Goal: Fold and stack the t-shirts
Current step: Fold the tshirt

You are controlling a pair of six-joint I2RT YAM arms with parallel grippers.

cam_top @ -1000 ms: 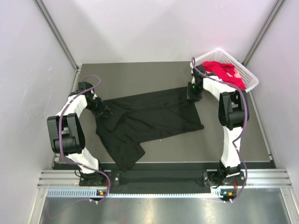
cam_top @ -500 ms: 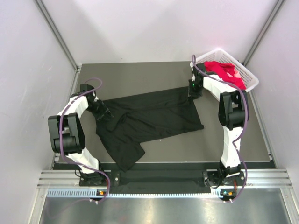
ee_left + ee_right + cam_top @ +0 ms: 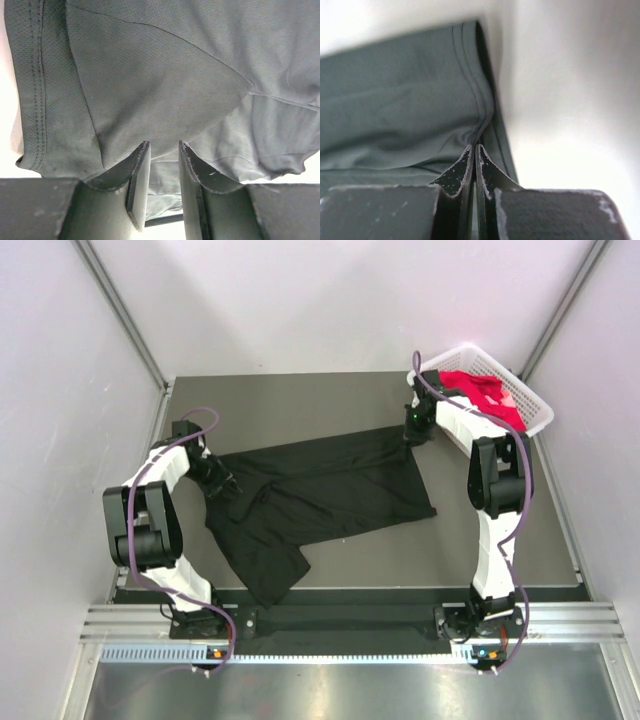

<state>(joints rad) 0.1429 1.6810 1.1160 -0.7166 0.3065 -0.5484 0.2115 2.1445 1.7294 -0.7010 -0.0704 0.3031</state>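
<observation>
We pinch the unfolded black t-shirt (image 3: 320,490) with one gripper, right gripper (image 3: 475,150) clamped on its hem, left gripper (image 3: 162,147) partly open and empty above it; red t-shirt (image 3: 480,390) waits upper right.

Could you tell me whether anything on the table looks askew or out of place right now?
The black shirt lies crooked and rumpled rather than flat: its left end is bunched, with one flap trailing toward the near edge. The red shirt sits crumpled in the basket, unfolded. Nothing looks damaged.

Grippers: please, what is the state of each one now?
Left gripper: partly open and empty over the black t-shirt.
Right gripper: shut on the shirt's hem.
</observation>
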